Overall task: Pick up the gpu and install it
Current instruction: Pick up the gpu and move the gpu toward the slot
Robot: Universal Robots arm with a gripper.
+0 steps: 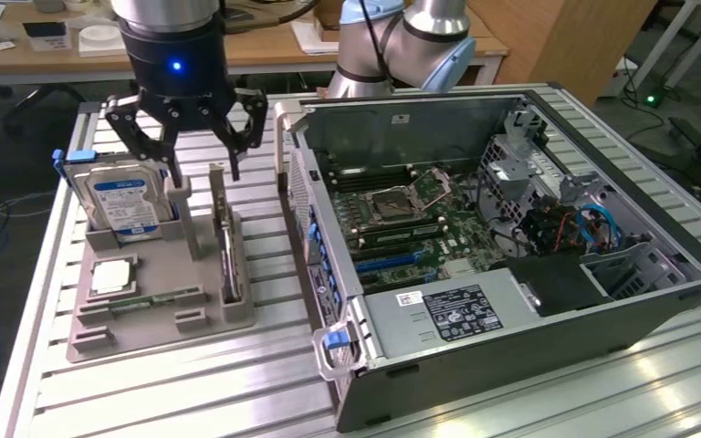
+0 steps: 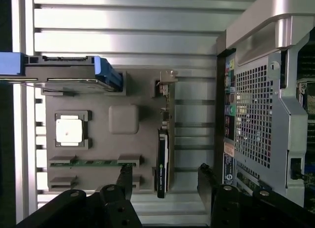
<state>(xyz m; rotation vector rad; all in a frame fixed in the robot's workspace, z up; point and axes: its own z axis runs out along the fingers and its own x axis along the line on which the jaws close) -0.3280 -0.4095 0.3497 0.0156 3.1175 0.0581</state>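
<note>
While the gripper [image 1: 207,170] hangs over the grey holder [image 1: 186,269], jaws spread wide and empty, the gpu [image 1: 223,239] stands on edge in that holder's slot nearest the computer case [image 1: 473,365]. It sits below the jaws, its long axis running lengthwise between the fingers.

gpu [image 1: 226,260] in holder [image 1: 180,269], beside computer case [image 1: 496,365]

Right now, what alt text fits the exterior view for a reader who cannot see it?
An open end effector hovers above the gpu, which stands on edge in a grey holder beside a hard drive. To the exterior view's right, an open computer case lies on its side, motherboard exposed.
</note>
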